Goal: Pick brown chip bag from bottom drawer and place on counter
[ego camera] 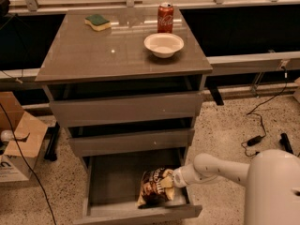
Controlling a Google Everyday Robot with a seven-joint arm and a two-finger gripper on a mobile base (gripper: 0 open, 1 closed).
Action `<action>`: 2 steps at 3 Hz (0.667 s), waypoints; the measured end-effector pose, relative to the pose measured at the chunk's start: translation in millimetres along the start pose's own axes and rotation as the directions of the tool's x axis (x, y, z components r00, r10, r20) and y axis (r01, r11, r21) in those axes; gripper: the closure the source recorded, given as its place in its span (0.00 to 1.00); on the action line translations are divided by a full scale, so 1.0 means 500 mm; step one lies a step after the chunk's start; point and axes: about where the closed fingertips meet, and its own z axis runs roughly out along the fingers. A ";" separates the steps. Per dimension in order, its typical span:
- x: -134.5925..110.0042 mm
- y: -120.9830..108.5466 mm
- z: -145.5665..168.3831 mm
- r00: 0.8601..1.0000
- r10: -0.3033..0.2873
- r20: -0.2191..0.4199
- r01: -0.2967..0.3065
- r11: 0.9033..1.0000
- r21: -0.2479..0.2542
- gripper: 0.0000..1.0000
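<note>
The brown chip bag [156, 186] stands tilted up inside the open bottom drawer [108, 184], near its front right corner. My gripper [174, 178] reaches in from the right on a white arm and is shut on the bag's upper right edge, with its tips hidden by the foil. The bag's right end is raised off the drawer floor. The counter [103, 50] is the glossy grey-brown top of the cabinet above.
On the counter stand a white bowl [163, 44], a red soda can [165, 17] and a green-yellow sponge [97, 22]. Two shallower grey drawers [126, 109] above stick out slightly. A cardboard box [18, 139] sits at left, and cables [258, 135] lie on the floor at right.
</note>
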 end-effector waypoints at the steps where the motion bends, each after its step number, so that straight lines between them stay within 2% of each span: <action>1: -0.030 0.067 -0.088 0.994 -0.091 0.063 0.088 0.995 0.041 1.00; 2: -0.057 0.170 -0.212 0.954 -0.279 0.113 0.269 0.958 0.099 1.00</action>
